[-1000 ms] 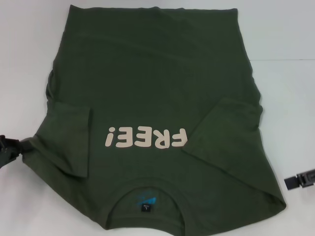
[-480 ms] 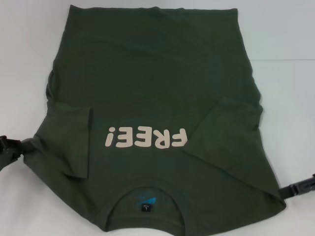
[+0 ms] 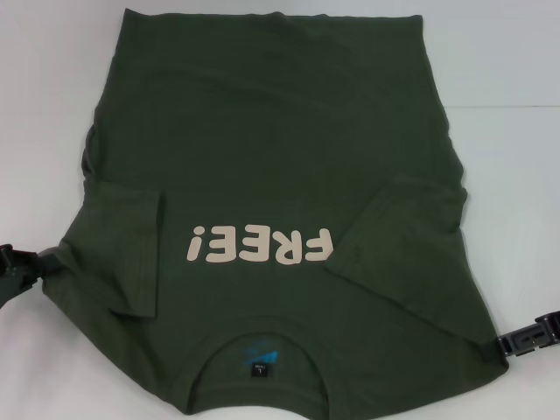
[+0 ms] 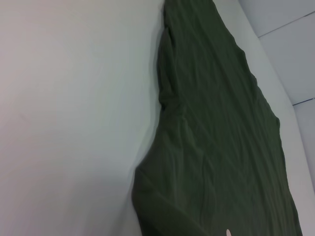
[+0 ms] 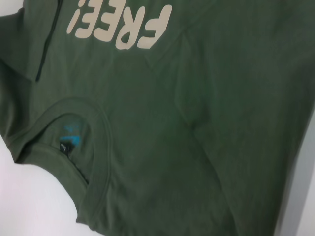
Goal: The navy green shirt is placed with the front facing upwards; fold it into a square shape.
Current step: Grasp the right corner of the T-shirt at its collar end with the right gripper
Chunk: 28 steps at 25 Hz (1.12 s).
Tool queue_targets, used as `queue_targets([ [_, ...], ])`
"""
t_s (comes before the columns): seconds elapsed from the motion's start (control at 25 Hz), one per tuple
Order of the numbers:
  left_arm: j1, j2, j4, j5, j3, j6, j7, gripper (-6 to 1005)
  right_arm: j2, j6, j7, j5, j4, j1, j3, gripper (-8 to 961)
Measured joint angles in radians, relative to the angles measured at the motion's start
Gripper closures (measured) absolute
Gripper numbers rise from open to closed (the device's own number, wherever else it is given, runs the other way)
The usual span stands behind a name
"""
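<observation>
On the white surface (image 3: 507, 79) the shirt (image 3: 271, 149) lies sleeves-in. The right gripper (image 3: 525, 337) has just reached its shoulder edge; left gripper (image 3: 22, 267) waits opposite. Left fingers shut, right finger state unclear; a paired grasp seems imminent.

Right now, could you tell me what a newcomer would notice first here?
A large dark olive-green cotton T-shirt covers most of the white table, sleeves folded inward, cream "FREE!" lettering across its chest. The left gripper and right gripper sit at its shoulder edges, well away from the round collar.
</observation>
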Motion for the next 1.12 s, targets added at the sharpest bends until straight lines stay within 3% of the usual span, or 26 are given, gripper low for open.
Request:
queue_targets([
  [1.12,0.001,-0.002,-0.002,0.000,-0.006,-0.012,-0.002,993,0.012,0.029,0.033,-0.003,-0.010,0.027,-0.064,81],
])
